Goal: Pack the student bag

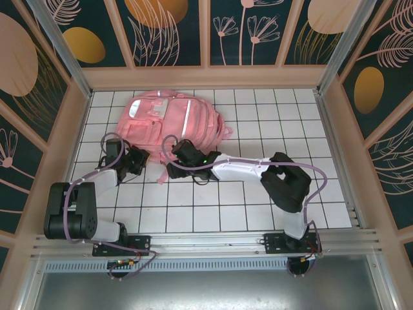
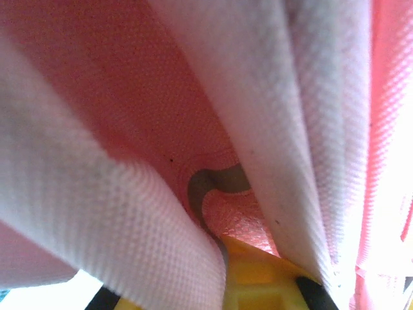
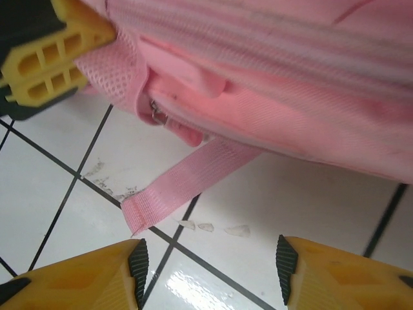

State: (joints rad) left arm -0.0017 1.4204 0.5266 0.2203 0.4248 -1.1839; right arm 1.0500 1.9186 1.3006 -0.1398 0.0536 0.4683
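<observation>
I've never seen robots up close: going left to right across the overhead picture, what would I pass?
Left arm's shoulder → left hand, shut on the pink backpack → right hand, open → right arm's bulky elbow.

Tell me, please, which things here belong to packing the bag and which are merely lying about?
Job: student bag; left gripper, shut on its fabric; right gripper, open by its loose strap.
Just there: white tiled table; patterned walls.

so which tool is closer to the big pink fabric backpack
Left. The left tool is shut on a fold of the large pink fabric backpack; the right tool hangs open over the white tiled table just short of it.
</observation>
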